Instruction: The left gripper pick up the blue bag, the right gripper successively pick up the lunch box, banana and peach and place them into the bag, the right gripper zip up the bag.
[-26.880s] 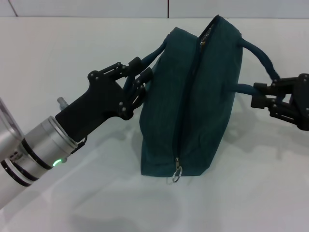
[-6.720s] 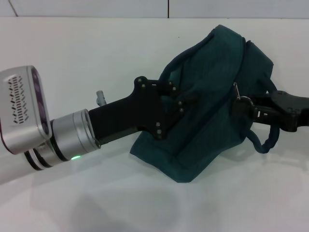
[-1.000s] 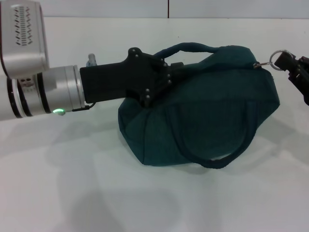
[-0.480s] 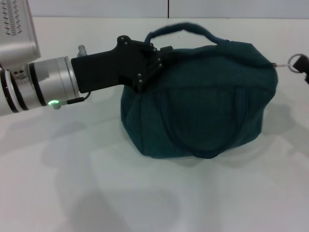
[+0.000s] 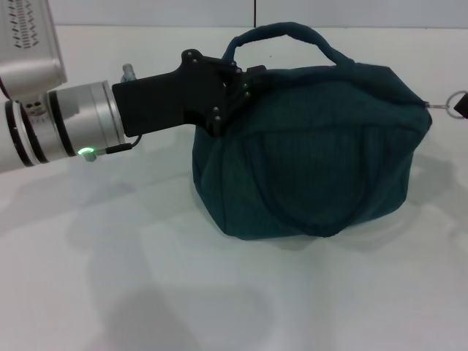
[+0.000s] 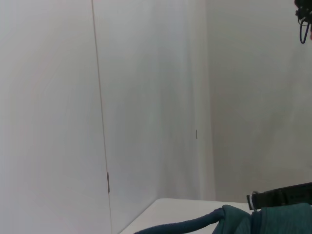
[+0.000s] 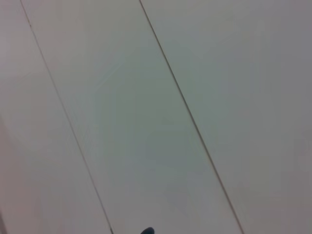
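Sitting upright again, the zipped bag [image 5: 307,153] has its ring [image 5: 455,101] pinched by the right gripper [image 5: 462,107], its far end clamped in the left gripper [image 5: 238,84], closing apparently done.

No text, label, brand, number or sign can be read anywhere in these views.

Silver left arm [image 5: 58,124], green LED, black pincer [image 5: 238,91].

My left arm reaches in level from the left, silver wrist section lit by a green lamp. My left pincer [image 5: 238,88] is clamped at the bag's upper end. My right pincer [image 5: 462,104] barely shows far opposite; finger state unreadable.
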`<action>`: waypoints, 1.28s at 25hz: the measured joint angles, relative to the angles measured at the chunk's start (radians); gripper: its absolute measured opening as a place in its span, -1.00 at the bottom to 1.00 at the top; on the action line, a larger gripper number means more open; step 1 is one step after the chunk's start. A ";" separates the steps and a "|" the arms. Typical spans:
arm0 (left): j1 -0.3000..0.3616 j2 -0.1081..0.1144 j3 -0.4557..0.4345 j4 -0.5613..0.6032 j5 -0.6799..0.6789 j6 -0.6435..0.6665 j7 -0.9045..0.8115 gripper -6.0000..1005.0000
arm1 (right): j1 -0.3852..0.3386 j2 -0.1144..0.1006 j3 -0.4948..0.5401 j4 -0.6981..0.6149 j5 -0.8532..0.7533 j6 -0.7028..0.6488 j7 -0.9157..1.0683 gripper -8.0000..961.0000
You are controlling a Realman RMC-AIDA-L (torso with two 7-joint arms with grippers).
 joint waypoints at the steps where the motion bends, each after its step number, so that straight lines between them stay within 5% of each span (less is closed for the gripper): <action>1: 0.000 0.000 0.000 0.000 0.000 0.000 0.000 -0.91 | 0.000 0.000 0.000 0.000 0.000 0.000 0.000 -0.90; 5: -0.001 0.000 0.000 -0.003 0.000 0.000 0.002 -0.91 | -0.016 -0.008 0.006 -0.001 0.006 0.007 -0.010 -0.90; 16: -0.002 -0.006 0.000 -0.008 0.000 0.001 0.005 -0.91 | -0.022 -0.004 -0.005 -0.011 -0.044 0.098 -0.161 -0.26; 32: -0.004 -0.013 0.000 0.000 0.000 0.006 0.005 -0.91 | 0.072 0.009 -0.111 -0.017 -0.064 0.225 -0.217 -0.27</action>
